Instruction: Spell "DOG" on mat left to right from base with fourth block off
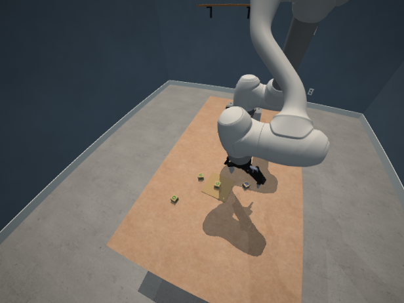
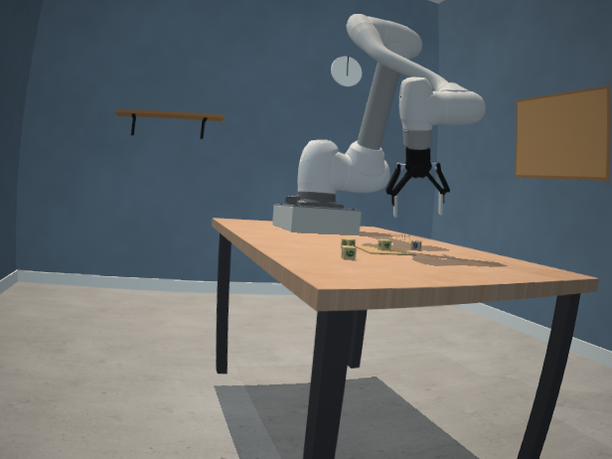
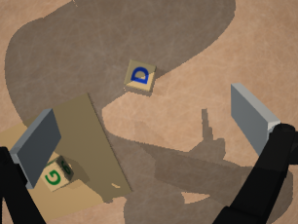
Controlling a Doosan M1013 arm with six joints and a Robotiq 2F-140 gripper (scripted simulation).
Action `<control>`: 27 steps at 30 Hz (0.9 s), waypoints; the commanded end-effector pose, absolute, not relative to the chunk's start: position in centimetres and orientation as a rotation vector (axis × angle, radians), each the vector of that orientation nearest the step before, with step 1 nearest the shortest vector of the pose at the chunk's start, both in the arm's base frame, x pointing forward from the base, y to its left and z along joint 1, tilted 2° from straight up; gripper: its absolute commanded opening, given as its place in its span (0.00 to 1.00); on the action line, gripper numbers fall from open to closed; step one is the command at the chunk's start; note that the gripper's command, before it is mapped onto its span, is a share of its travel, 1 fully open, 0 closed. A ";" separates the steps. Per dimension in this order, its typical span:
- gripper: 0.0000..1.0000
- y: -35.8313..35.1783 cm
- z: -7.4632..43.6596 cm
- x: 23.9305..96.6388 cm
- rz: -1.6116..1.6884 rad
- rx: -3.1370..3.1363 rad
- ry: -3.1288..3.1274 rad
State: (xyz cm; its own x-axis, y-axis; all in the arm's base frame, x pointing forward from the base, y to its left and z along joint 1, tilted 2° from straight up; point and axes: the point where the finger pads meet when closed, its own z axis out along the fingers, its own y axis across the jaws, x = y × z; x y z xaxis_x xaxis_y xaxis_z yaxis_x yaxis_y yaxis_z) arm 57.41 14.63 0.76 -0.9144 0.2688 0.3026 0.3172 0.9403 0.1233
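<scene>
My gripper (image 1: 244, 178) (image 2: 418, 215) (image 3: 141, 111) is open and empty, high above the table near the D block. The D block (image 1: 246, 185) (image 2: 415, 245) (image 3: 139, 75), its blue D facing up, lies off the mat (image 1: 210, 191) (image 2: 392, 252) (image 3: 93, 141). A G block (image 1: 217, 184) (image 2: 384, 244) (image 3: 55, 177) sits on the mat with its green G up, partly beside the left finger in the wrist view. Another block (image 1: 201, 176) (image 2: 348, 243) lies just off the mat. A further block (image 1: 174, 198) (image 2: 349, 253) lies farther off. Both show green, roundish top letters, too small to tell apart.
The wooden table (image 1: 183, 236) (image 2: 447, 275) carries the blocks and the mat. The robot's base stands on a pale box (image 2: 323, 221) at the table's far end. Arm shadows cross part of the mat and the table around the D block.
</scene>
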 end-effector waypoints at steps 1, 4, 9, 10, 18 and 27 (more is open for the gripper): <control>1.00 14.2 1.8 58.0 -0.278 -0.240 -2.854; 1.00 13.9 2.5 58.4 -0.291 -0.115 -2.876; 1.00 13.4 3.5 58.9 -0.306 0.069 -2.899; 1.00 13.3 3.7 59.0 -0.309 0.108 -2.902; 1.00 12.5 5.6 60.0 -0.329 0.455 -2.908; 1.00 11.6 7.7 60.9 -0.338 0.819 -2.870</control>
State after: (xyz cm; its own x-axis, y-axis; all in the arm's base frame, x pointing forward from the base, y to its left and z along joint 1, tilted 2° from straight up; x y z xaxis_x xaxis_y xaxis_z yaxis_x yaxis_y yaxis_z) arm 60.51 11.95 6.80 -0.8912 -0.4416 0.1040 -0.4075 0.8799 0.2442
